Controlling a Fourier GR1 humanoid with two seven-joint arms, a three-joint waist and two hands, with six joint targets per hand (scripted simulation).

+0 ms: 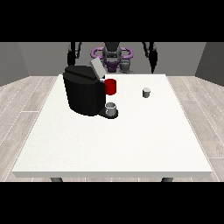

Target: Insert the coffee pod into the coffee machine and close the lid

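Pod (pixel 146 92) sits alone on the white surface (pixel 131 140), well right of the open-lidded coffee machine (pixel 83 89), so I'd approach it squarely from above; the raised arm on the right shows fingers, and I cannot tell their state.
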